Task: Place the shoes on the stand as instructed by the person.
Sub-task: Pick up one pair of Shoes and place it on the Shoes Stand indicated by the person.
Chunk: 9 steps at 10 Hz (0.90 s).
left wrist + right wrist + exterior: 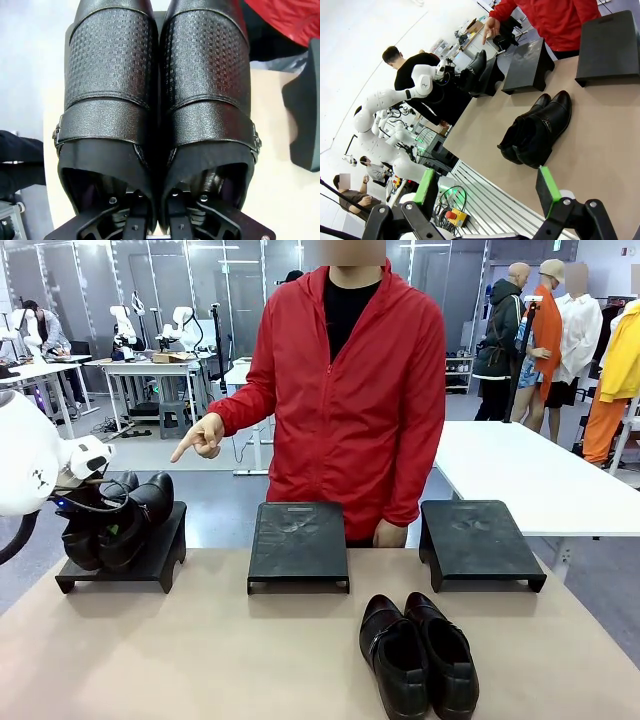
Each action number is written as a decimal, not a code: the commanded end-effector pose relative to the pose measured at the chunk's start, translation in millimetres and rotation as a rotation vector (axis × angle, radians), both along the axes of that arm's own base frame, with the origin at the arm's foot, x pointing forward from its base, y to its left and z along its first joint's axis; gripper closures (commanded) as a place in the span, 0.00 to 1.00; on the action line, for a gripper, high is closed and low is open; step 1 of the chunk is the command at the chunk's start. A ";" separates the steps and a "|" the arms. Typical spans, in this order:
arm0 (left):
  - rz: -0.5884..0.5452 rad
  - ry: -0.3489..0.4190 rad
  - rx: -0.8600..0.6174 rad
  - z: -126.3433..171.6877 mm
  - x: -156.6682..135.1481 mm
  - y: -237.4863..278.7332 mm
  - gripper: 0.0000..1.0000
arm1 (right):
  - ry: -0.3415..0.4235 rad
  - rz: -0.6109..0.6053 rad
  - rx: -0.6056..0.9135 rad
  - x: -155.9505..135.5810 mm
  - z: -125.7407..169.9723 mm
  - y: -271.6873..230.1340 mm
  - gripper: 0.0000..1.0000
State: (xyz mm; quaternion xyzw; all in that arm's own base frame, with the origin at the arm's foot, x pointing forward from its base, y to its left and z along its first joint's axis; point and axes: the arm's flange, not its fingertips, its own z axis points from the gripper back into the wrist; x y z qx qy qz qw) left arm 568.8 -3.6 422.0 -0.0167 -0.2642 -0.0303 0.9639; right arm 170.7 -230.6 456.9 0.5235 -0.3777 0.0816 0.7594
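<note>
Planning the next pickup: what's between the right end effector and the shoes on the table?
Bare tabletop between right end effector and shoes, per right wrist view.

A grey floor (210,510) ran behind the tan tabletop (200,650). A long white table (520,480) stood at the right and white workbenches (150,368) far back left, before glass partition walls (215,290) in bright, even light.

Your left arm (25,455) is glossy white and rounded, with small dark marks on its shell and a black cable looping just behind the tool. At the base of the left gripper (160,227), black pierced linkages carry silver screws. The right gripper (486,180) is black with green pads (548,189). The person (350,390) wears a long-sleeved red zip-up hooded jacket over a black shirt.
</note>
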 end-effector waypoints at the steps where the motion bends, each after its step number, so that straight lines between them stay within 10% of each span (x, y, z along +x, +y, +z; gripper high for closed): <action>1: -0.028 -0.043 -0.022 4.5 13.4 6.3 0.92 | -0.025 -0.002 0.000 -0.4 1.7 -0.7 0.00; 9: -0.024 -0.008 -0.037 -14.8 20.0 1.1 0.92 | -0.025 -0.002 0.000 -0.4 1.7 -0.7 0.00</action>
